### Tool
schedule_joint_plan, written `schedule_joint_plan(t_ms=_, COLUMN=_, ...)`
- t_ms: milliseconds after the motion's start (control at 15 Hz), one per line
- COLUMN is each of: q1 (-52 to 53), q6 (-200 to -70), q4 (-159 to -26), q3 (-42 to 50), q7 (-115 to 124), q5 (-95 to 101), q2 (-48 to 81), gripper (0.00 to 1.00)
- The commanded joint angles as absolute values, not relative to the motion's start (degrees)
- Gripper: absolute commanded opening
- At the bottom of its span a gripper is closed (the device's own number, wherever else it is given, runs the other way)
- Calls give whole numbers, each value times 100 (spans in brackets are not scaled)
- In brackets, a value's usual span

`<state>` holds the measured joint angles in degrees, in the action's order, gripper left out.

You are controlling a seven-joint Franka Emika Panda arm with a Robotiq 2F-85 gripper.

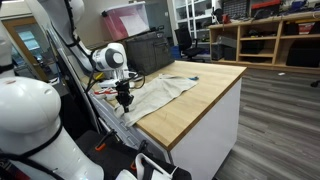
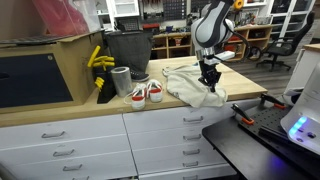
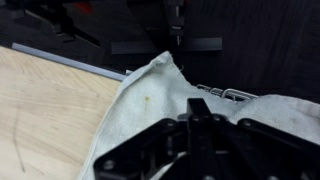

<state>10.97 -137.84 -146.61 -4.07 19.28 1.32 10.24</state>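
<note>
Wood countertop [image 1: 205, 95] on a white drawer cabinet [image 2: 150, 135]. It's the biggest thing in both exterior views.

White arm [image 1: 108, 57] comes in over one end of the counter, wrist pointing straight down.

Off-white cloth [image 2: 188, 92] lies rumpled on the countertop at that same end. One side is spread flat on the wood and the other spills over the counter edge. In the wrist view the cloth [image 3: 150, 100] fills the middle, one corner sticks up toward the top of the picture, bare wood sits to its left and dark floor lies past the edge.

Black bin [image 2: 128, 48] stands upright at the back of the counter, well apart from the cloth. Dark box [image 2: 35, 75] takes up the far end beside it.

Pair of small red-and-white sneakers [image 2: 145, 94] sits near the front edge, just beside the cloth's flat side, not touching as far as I can tell. Metal can [image 2: 121, 80] is upright just behind the sneakers. Yellow item [image 2: 97, 58] hangs by the bin, too small to identify.

Gripper [image 1: 124, 99] is down on the cloth at the counter edge, right where the fabric goes over. Jaws are pressed together and pinching a fold of cloth. Wrist view shows the fingers [image 3: 196, 118] meeting with fabric directly under them. The cloth bunches up at the tips in an exterior view [image 2: 209, 80].
</note>
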Motion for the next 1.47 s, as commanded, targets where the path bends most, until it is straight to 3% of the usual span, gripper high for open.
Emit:
schedule_joint_plan(t_ms=0, q1=981, q6=-13494, q4=-14837, q3=-542, q7=1484, q5=-57, q2=526, gripper=26)
schedule_joint_plan(t_ms=133, q1=1018, q6=-13803, q4=-14805, q3=-545, q7=1538, q5=119, q2=392, gripper=34)
schedule_joint_plan(t_ms=733, q1=925, q6=-13508, q4=-13305, q3=-401, q7=2639, q5=1245, q2=582, gripper=99)
schedule_joint_plan(t_ms=1400, q1=826, q6=-12281, q4=-11483, q3=-156, q7=2976, q5=1569, q2=1300, gripper=100)
